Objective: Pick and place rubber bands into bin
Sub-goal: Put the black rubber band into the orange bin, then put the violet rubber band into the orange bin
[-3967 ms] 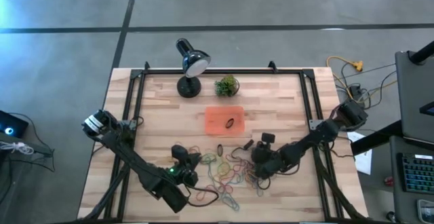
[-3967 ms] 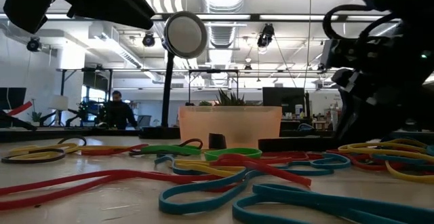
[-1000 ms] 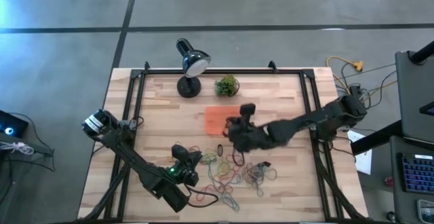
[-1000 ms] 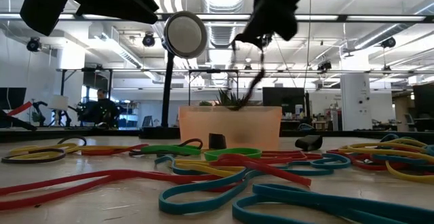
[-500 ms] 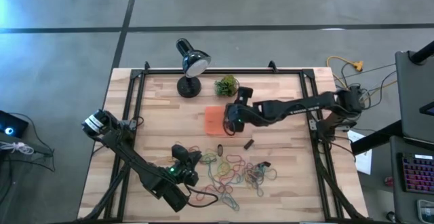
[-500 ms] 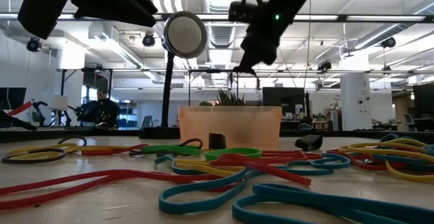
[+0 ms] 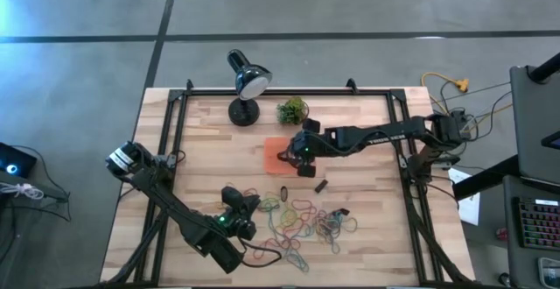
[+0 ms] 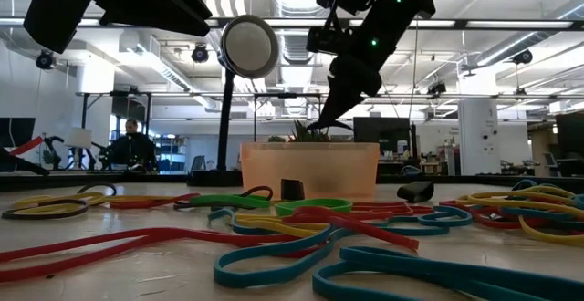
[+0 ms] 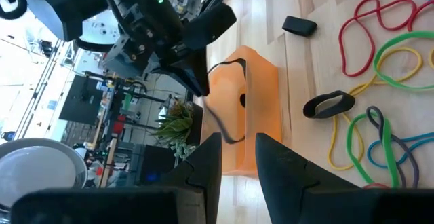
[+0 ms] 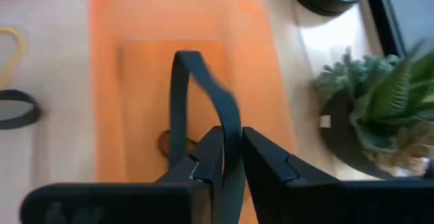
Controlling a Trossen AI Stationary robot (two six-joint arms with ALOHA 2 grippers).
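The orange bin (image 7: 273,147) sits mid-table, and my right gripper (image 7: 290,156) hovers just over it, shut on a black rubber band (image 10: 184,64). In the low view its fingers (image 8: 321,119) point down at the bin's rim (image 8: 310,169). Several coloured rubber bands (image 7: 297,222) lie loose on the wood nearer the front edge. My left gripper (image 9: 237,159) waits open beside that pile (image 9: 380,54), with nothing between its fingers. A small dark thing (image 10: 166,142) lies on the bin's floor. My right gripper has one end of the black band's loop (image 10: 230,137) pinched between its two fingers. The fingers slant down from the table's right side. The rest of the loop (image 9: 230,137) hangs slack below them over the bin; whether it touches the bin's floor I cannot tell.
A black desk lamp (image 7: 245,83) and a small green plant (image 7: 292,110) stand just beyond the bin. One small black clip (image 7: 321,186) (image 7: 339,212) and a black loop (image 7: 284,192) lie between bin and pile. Black rails run along the table's left and right sides.
My right gripper has carried the black band from near the pile toward the far edge, to a spot over the bin. It has risen higher above the table and tipped more steeply downward. The band still hangs from its fingers.
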